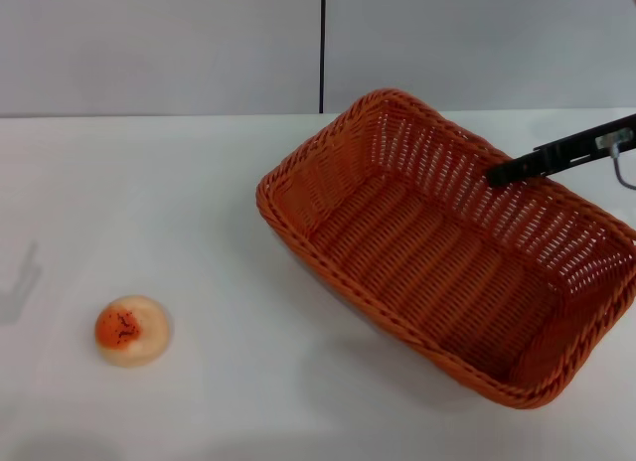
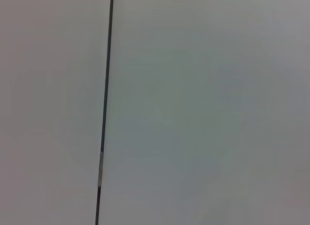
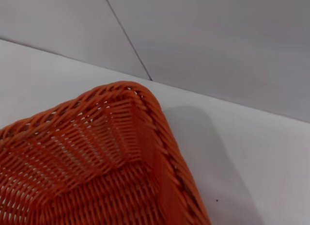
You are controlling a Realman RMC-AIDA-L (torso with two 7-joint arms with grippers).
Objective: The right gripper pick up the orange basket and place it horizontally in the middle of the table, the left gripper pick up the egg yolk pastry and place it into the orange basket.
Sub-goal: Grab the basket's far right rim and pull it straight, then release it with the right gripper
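Observation:
The orange basket (image 1: 447, 262) lies diagonally on the right half of the white table (image 1: 199, 203). A shadow under its near side falls on the surface. My right gripper (image 1: 497, 175) reaches in from the right and is part open at the basket's far long wall, with one black finger showing inside the rim. The right wrist view shows a corner of the basket (image 3: 97, 171) up close. The egg yolk pastry (image 1: 131, 329) sits alone near the front left of the table. My left gripper is out of view.
A grey wall with a dark vertical seam (image 1: 322, 49) stands behind the table, and the left wrist view shows only that wall and seam (image 2: 104, 113). A faint shadow (image 1: 20, 277) falls on the table's far left edge.

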